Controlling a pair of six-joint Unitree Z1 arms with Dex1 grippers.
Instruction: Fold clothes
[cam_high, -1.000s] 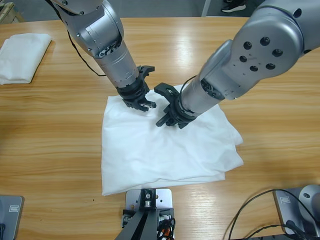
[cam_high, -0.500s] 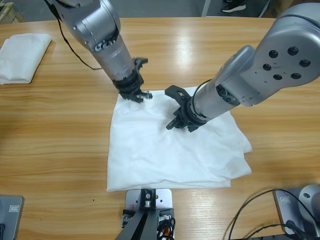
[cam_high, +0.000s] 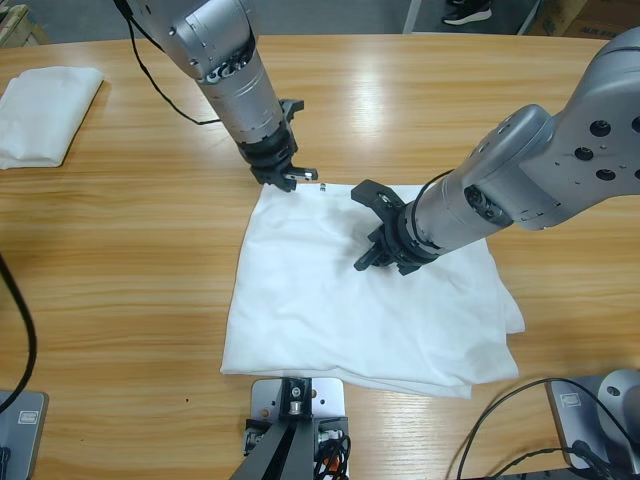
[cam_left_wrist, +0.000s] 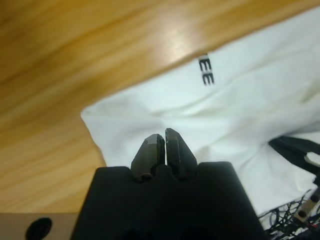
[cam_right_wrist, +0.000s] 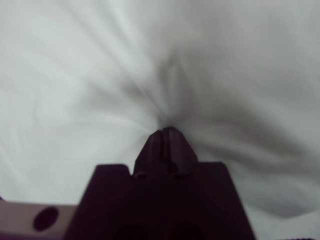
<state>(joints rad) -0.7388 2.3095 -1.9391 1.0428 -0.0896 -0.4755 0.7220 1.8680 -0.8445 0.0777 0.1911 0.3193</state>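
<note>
A: While the right tool pinches cloth, where is the T-shirt (cam_high: 350, 290)?
B: Centre frame, on the counter (cam_high: 120, 250). Left tool (cam_high: 285, 178) is closed but empty above its upper-left corner; right tool (cam_high: 385, 250) is clamped on a mid-panel pucker.
A: Risk?
B: Thin fabric may slip free or bunch under uneven pulling.

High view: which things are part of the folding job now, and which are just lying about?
In the job:
- shirt, spread mid-table
- left tool, at its far corner
- right tool, pinching its middle

Lying about:
- folded white cloth, far-left corner
- black cables
</note>
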